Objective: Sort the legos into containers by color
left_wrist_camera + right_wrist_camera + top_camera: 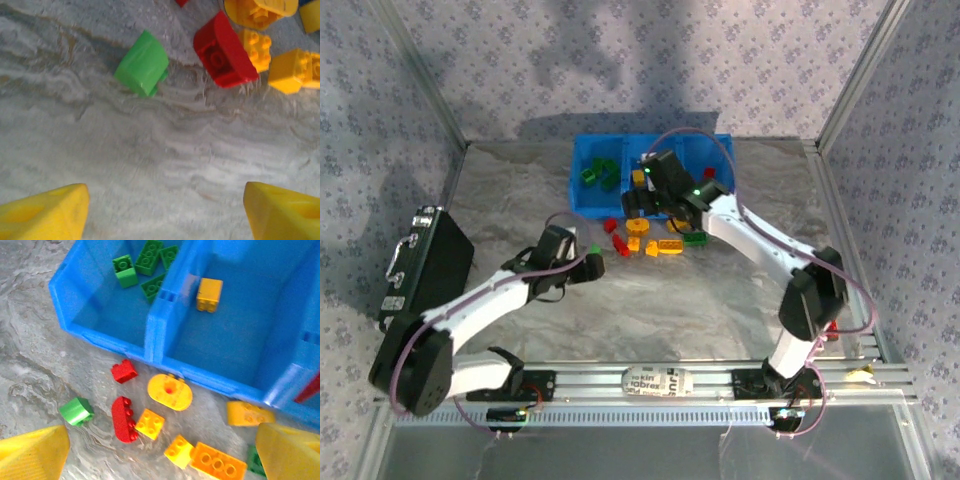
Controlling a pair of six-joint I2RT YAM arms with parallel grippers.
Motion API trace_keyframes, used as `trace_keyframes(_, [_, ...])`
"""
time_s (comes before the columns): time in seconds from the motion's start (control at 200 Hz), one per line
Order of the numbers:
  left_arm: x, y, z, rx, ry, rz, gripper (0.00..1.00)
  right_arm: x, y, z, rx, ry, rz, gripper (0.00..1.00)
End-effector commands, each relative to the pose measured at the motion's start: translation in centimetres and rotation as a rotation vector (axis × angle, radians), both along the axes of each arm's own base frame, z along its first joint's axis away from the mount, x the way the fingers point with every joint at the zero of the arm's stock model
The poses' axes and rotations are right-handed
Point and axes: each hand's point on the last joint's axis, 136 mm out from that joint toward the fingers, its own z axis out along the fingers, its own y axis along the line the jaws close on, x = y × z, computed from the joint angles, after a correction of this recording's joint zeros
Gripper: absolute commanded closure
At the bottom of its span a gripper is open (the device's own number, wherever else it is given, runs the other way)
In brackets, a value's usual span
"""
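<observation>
Containers: three side-by-side compartments of one bright blue tray, at the upper centre of the overhead view, standing on the grey marbled tabletop.
Black case: lies at the left edge of the overhead view, well apart from the tray, with its metal handle on the outer side.
Right gripper: hangs above the tray's near wall at the centre of the overhead view. It is spread wide with nothing between its yellow fingertips, which sit in the lower corners of the right wrist view.
Left gripper: sits left of the loose pile and is also spread wide. Its fingertips are in the lower corners of the left wrist view, with bare tabletop between them.
Loose legos: scattered on the tabletop just below the tray's near wall.
Orange long brick: bottom centre-right of the right wrist view, touching a small yellow brick.
Red curved brick: lower centre, touching an orange square brick.
Round yellow piece: just beside the divider's foot.
Green curved piece: alone at the upper centre of the left wrist view, left of the red brick.
Small red brick: close to the left compartment's wall.
Green bricks: four in the left compartment.
Yellow brick: alone in the middle compartment.
</observation>
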Motion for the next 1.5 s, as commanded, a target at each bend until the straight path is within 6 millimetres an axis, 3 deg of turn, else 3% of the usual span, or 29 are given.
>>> trace_keyframes(0.0, [3.3,-1.0,0.9,0.029,-0.049,-0.024,0.26,-0.6,-2.6,0.2,0.035,-0.032,-0.069,0.03])
trace_keyframes(0.25, [7.0,-1.2,-2.5,0.188,0.030,-0.045,0.37,-2.0,-7.8,-0.3,0.104,-0.026,-0.163,0.03])
trace_keyframes(0.27, [7.2,-1.2,-2.7,0.195,0.036,-0.047,0.37,-2.4,-8.3,-1.5,0.092,-0.005,-0.170,0.03])
trace_keyframes(0.54, [8.4,-0.7,-4.0,0.275,0.071,-0.034,0.38,-3.1,-11.1,-3.1,0.116,0.019,-0.215,0.03])
trace_keyframes(1.059, [9.9,-2.5,-4.9,0.263,0.100,-0.067,0.43,-3.6,-13.1,-4.9,0.137,0.046,-0.255,0.03])
trace_keyframes(1.314, [9.7,-2.4,-6.2,0.291,0.144,-0.080,0.61,-3.7,-13.5,-5.2,0.139,0.054,-0.265,0.04])
trace_keyframes(1.409, [9.7,-2.2,-5.3,0.296,0.125,-0.074,0.68,-3.7,-13.6,-5.4,0.142,0.060,-0.268,0.04])
trace_keyframes(1.494, [10.2,-2.0,-3.1,0.293,0.067,-0.064,0.70,-3.7,-13.5,-5.3,0.151,0.060,-0.267,0.04])
